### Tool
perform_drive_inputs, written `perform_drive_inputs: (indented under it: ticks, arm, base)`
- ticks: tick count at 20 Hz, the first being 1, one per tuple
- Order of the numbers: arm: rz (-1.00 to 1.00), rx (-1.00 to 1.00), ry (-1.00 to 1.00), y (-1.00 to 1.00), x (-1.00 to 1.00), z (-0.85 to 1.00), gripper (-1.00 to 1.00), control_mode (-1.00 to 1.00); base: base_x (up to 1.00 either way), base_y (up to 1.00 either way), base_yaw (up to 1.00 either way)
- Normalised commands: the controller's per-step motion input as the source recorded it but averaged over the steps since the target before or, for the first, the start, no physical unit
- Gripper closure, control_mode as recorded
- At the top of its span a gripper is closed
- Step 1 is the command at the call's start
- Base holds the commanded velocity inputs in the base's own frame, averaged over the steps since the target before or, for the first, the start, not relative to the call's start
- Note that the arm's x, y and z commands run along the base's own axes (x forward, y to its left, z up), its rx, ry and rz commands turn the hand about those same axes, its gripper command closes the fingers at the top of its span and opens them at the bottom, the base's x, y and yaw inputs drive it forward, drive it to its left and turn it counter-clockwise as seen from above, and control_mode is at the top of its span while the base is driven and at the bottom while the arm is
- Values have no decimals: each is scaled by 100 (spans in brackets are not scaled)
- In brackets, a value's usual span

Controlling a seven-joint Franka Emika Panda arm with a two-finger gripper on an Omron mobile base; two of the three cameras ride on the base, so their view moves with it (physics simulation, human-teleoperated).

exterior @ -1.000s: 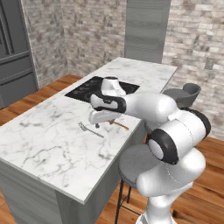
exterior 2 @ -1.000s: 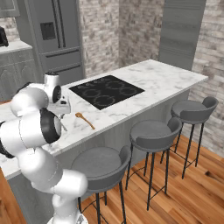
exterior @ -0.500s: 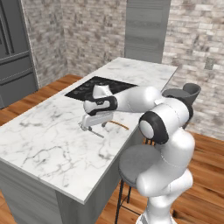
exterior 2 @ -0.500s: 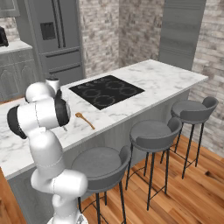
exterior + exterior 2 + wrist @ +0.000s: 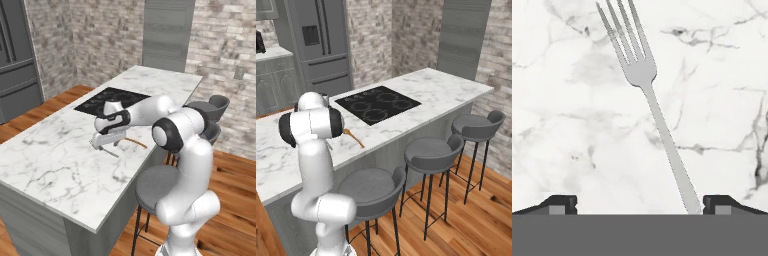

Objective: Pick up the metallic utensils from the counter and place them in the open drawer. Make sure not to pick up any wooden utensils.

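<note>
our gripper (image 5: 640, 205) hovers low over the white marble counter (image 5: 55, 165), jaws spread wide and holding nothing. the fork (image 5: 647, 95) lies flat between them, nearer one fingertip. we should centre on its handle before closing. the drawer is hidden; other cutlery is hard to make out.
</note>
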Motion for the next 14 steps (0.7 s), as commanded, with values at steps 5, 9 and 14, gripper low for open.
perform_drive_inputs:
  ticks: [5, 9, 14]
  arm:
    - [0, -1, 0, 19, 37, -28, -100, -100]
    - [0, 0, 0, 6, 34, -28, -100, -100]
    - [0, 0, 0, 0, 26, -28, -100, -100]
  base:
    - [0, 0, 0]
    - [0, 0, 0]
    - [0, 0, 0]
